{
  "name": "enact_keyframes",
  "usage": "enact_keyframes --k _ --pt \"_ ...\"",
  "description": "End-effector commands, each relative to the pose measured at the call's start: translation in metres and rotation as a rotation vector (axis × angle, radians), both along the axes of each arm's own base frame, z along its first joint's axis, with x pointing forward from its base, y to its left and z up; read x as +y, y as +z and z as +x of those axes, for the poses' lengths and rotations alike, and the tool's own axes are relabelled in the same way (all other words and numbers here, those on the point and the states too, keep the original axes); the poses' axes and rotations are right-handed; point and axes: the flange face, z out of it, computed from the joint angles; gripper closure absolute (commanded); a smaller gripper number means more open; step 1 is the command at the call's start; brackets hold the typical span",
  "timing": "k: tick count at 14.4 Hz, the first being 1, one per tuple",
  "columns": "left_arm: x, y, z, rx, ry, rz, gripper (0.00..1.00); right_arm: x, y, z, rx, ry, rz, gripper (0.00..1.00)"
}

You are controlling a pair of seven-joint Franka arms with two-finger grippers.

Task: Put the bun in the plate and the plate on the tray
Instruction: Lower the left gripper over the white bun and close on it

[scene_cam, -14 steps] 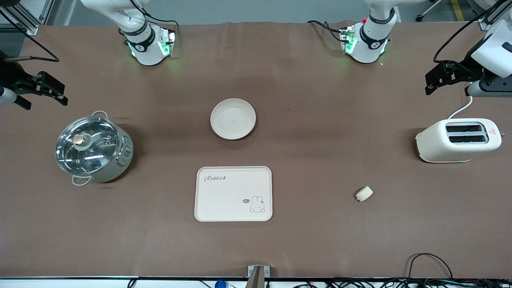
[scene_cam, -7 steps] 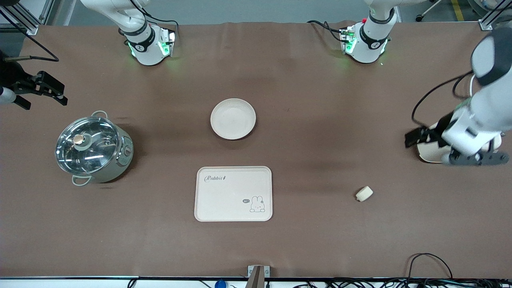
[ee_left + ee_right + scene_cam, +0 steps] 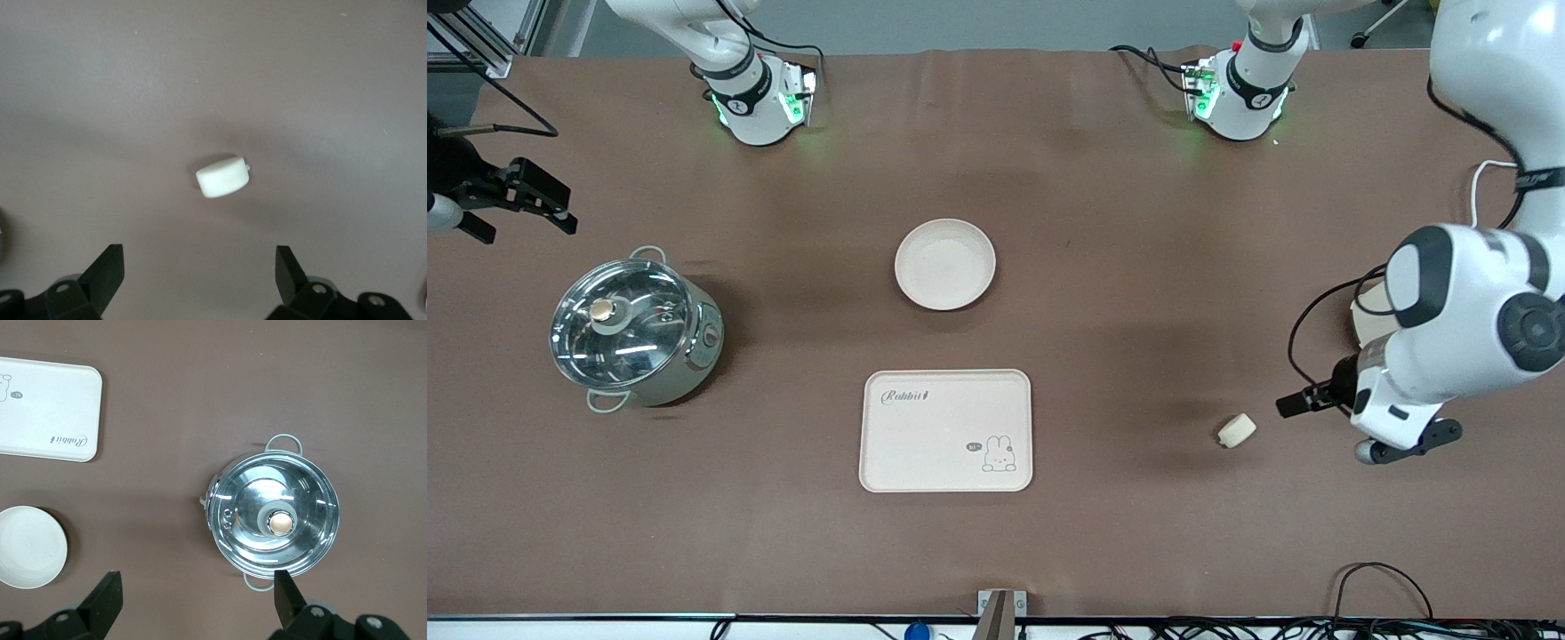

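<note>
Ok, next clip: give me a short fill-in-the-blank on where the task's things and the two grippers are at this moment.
1. The bun lies on the bare ____, not in the plate.
2. The tray has ____ on it.
3. The left gripper, fingers apart, is nearest the ____.
4. The right gripper waits above the table beside the lidded ____.

Missing words: table; nothing; bun; pot
</note>
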Motion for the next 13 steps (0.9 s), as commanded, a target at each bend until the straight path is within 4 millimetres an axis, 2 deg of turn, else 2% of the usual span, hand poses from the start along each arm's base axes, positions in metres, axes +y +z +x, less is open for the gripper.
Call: enact_keyframes --k 1,4,9,10,13 --pt "-0.01 -0.03 0.007 0.021 0.086 0.005 0.0 0.002 0.002 -0.004 0.0 -0.01 -0.001 0.0" --pt "-0.017 -0.062 0.008 0.049 0.192 0.004 0.02 0.0 0.001 -0.004 0.002 -0.013 -0.001 0.0" --pt "-0.025 -0.113 -0.002 -0.001 0.239 0.06 0.13 0.001 0.003 -0.003 -0.006 -0.011 -0.001 0.0" --pt "-0.031 -0.115 -0.002 -0.015 0.26 0.053 0.13 0.001 0.003 -0.003 -0.004 -0.011 -0.001 0.0" --pt "-0.034 -0.13 -0.001 -0.023 0.319 0.04 0.14 0.003 0.001 -0.003 -0.001 -0.007 -0.001 0.0"
